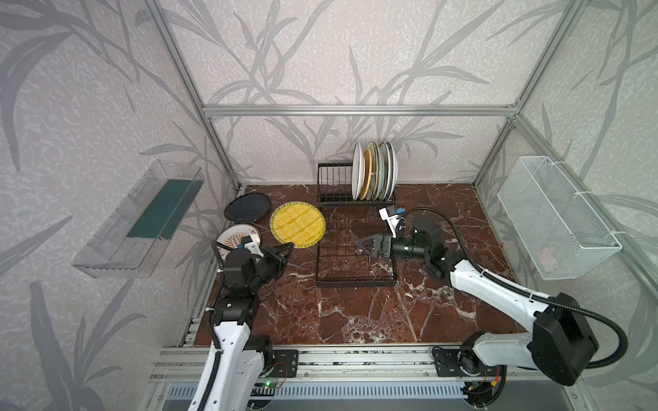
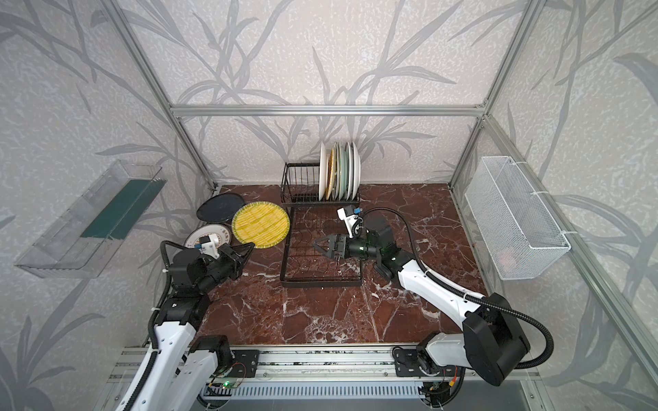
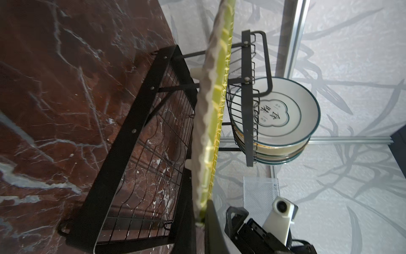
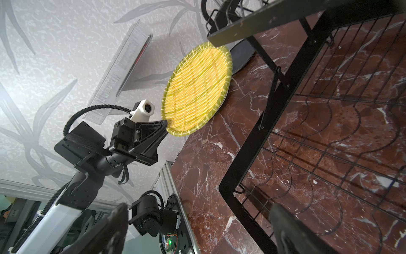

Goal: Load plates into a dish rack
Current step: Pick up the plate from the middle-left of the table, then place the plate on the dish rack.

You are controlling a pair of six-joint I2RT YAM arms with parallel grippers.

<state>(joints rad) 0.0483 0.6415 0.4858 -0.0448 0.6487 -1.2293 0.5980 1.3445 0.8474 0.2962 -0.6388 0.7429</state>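
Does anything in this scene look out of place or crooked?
Little. The yellow plate is held tilted, pinched at its rim by the left gripper: carrying, not a fault. The black plate seems to poke past the table edge on that gripper's side. Nothing spilled or broken shows.

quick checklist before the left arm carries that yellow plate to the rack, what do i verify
1. Grip: left claw is shut on the yellow woven plate at its rim: ok.
2. Plate lifted clear of the black plate and the table: ok.
3. Free slots: the dish rack has empty upright slots beside the racked plates: ok.
4. Right claw is open and holds nothing: ok.
5. Right claw out of the plate's way: it hovers over the flat grid tray, so probably, but cannot tell.
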